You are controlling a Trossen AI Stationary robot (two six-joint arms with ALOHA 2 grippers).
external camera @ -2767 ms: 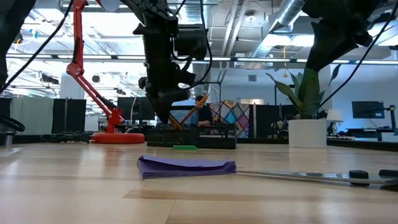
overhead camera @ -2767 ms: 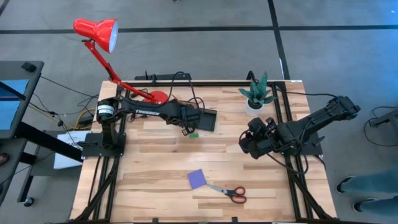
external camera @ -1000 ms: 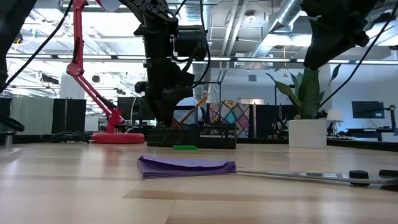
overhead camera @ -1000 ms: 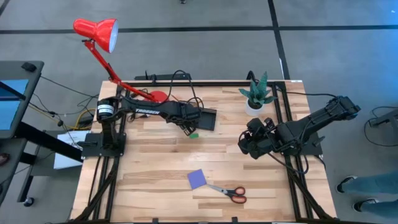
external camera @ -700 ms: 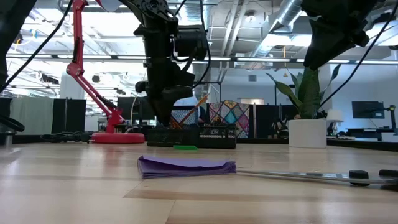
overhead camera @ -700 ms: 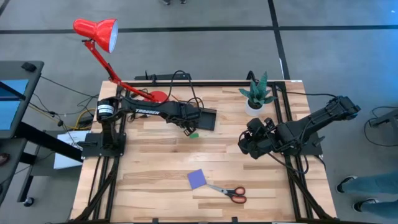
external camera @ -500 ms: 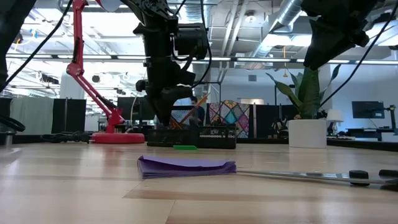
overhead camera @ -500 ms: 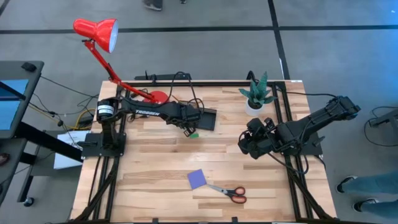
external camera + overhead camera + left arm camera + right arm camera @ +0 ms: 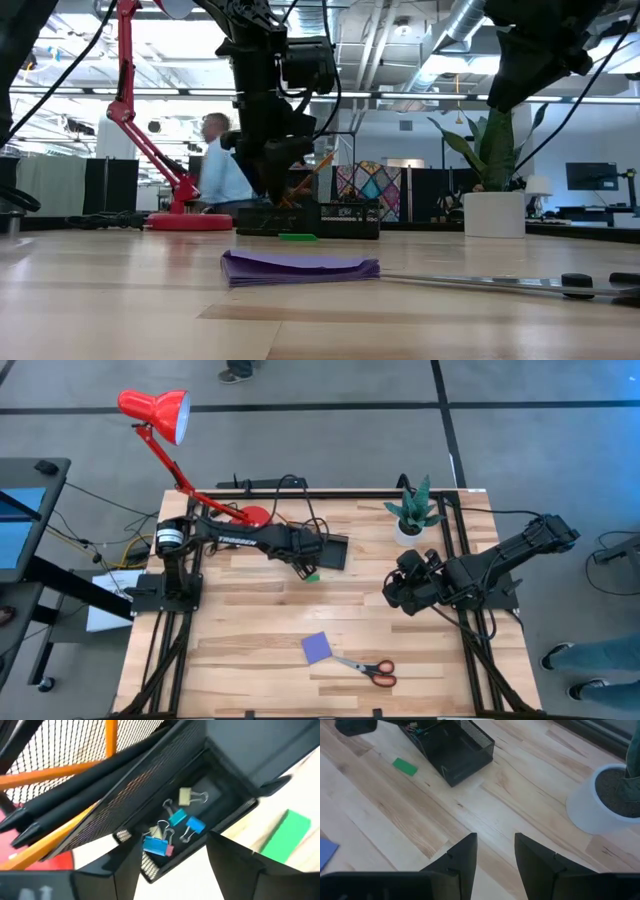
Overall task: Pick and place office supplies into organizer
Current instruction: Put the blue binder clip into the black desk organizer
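Note:
The black mesh organizer [image 9: 328, 550] stands at the table's far middle. Orange pencils [image 9: 55, 771] and black pens [image 9: 95, 787] lean in its taller section [image 9: 60, 750]. My left gripper [image 9: 172, 870] hovers open above its low compartment [image 9: 200, 815], pointing steeply down with nothing between the fingers. The green eraser [image 9: 311, 576] lies on the table just in front of the organizer. The purple notepad [image 9: 318, 648] and the red-handled scissors [image 9: 372, 670] lie flat near the front edge. My right gripper [image 9: 392, 595] hangs open over bare table at the right.
Several coloured binder clips [image 9: 167, 827] lie in the organizer's low compartment. A red desk lamp [image 9: 155, 410] stands at the far left, its base [image 9: 256, 516] beside the organizer. A potted plant [image 9: 414, 512] stands far right. A person [image 9: 222, 165] is in the room behind.
Both arms have kept their places. In the low view a person has walked into sight behind the table, left of my left arm.

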